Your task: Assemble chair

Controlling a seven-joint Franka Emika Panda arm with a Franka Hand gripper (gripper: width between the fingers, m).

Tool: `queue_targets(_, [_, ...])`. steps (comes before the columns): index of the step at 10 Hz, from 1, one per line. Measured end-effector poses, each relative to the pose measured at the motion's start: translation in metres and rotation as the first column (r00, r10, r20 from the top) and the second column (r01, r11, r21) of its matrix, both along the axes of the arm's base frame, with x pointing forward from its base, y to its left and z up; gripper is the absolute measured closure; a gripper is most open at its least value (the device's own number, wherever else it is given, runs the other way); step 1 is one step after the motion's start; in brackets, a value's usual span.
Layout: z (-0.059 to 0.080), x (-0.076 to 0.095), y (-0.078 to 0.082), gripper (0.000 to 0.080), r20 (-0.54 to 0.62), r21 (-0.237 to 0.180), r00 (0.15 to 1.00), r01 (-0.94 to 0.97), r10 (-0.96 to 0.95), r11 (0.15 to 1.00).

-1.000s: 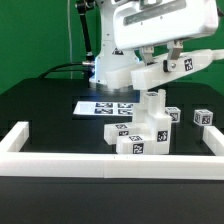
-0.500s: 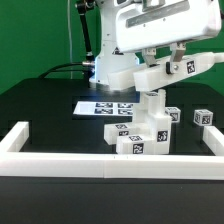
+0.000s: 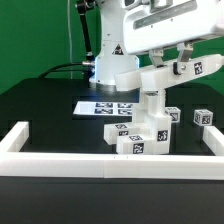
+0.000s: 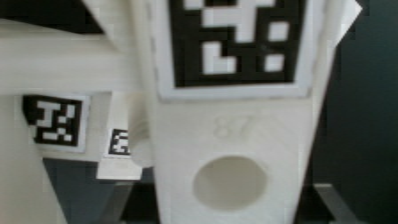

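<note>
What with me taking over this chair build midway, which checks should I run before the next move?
1. Pincer shut on the flat white part: ok.
2. Flat white part held level: not ok, it tilts in the exterior view.
3. Gap between it and the upright post below: cannot tell.
4. Round hole in the part unblocked: ok.
5. Small block apart from the pile of chair parts: ok.

White chair parts (image 3: 150, 126) bear black-and-white square tags (image 3: 139, 148); the table (image 3: 40, 105) is black, the upper-left backdrop (image 3: 30, 30) green.
</note>
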State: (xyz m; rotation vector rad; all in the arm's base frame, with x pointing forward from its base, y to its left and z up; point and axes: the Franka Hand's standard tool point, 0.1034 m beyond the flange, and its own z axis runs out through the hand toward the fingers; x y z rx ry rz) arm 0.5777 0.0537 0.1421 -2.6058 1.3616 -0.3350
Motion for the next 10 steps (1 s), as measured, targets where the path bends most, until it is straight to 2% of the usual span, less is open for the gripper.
queue_targets(2, [0.003,-0.003,0.002,0.0508,-0.023,0.012,1.000,-0.002,0.002,1.000])
queue_targets(4, [0.017,-0.005,0.002,0.0508,-0.053,0.044,0.999,0.010,-0.007,0.999])
queue_targets(6, [0.022,-0.001,0.005,0.0508,-0.035,0.042,0.999,-0.005,0.006,0.999])
queue_targets(8, [0.021,0.000,0.000,0.0508,-0.005,0.032,0.999,-0.033,0.033,0.999])
queue_targets(10, [0.020,0.001,-0.017,0.0508,0.062,0.035,0.998,-0.029,0.026,0.999])
